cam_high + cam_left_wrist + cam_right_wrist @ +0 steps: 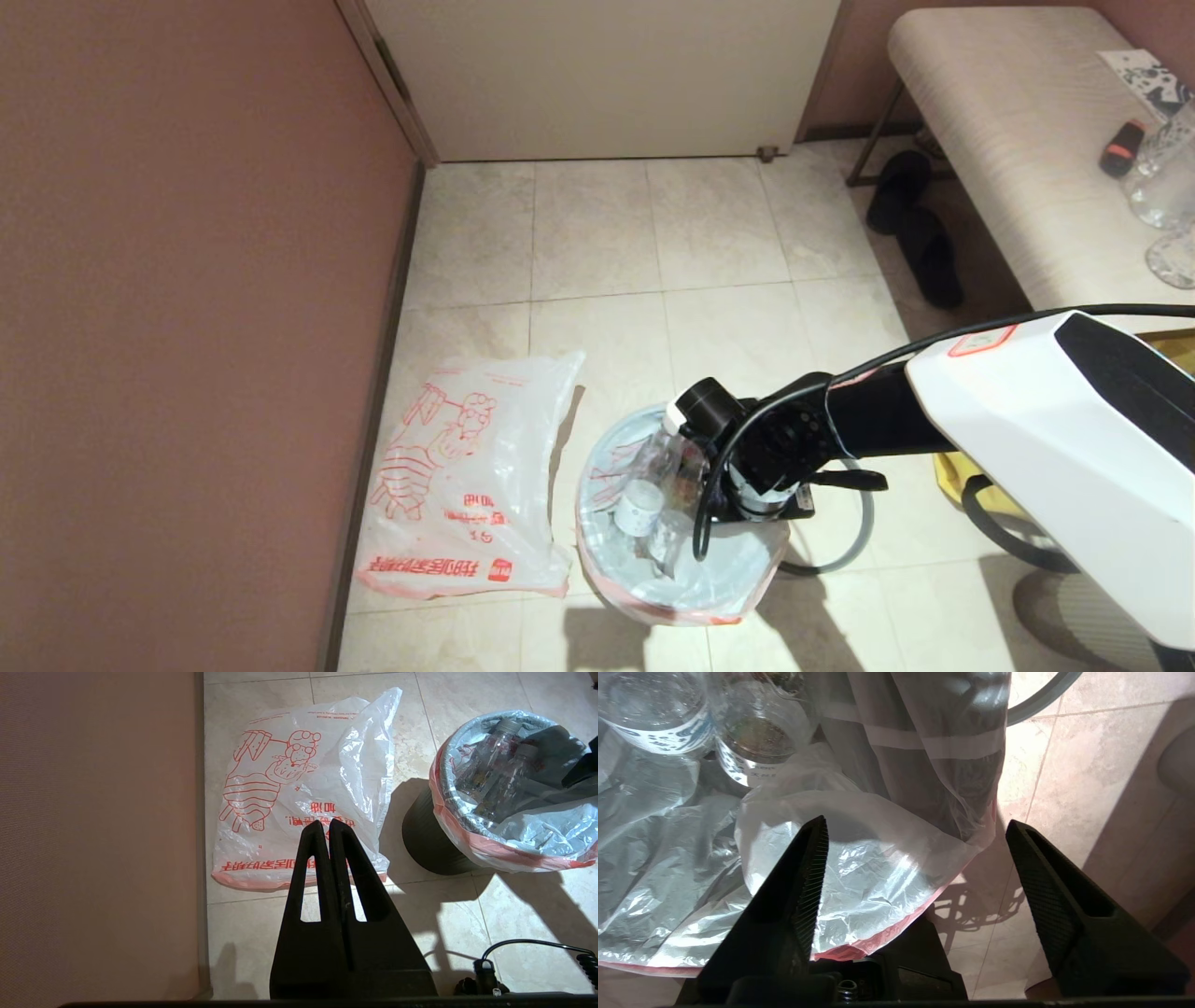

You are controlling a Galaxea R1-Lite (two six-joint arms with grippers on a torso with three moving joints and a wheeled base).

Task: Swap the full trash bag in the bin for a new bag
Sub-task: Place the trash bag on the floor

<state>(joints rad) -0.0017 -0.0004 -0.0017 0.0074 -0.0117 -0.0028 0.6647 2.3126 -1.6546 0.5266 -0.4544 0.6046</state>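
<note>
Thin white plastic of the full trash bag (859, 877) sits between the spread fingers of the right gripper (915, 830), pink-red rim edge draped just below them; jaws wide apart, nothing pinched. Bag lines the bin (427, 844), clear bottles (653, 476) inside it. Head view: right gripper (747, 509) over the bin's right rim, fingers hidden under the wrist. Grey hoop (854, 546) lies on the floor beside the bin, mostly cut off by the arm. New bag (467, 485) with red print lies flat on the tiles left of the bin, by the wall. Left gripper (329, 828) parked short of the new bag, pointing towards it, fingers pressed together, holding nothing
</note>
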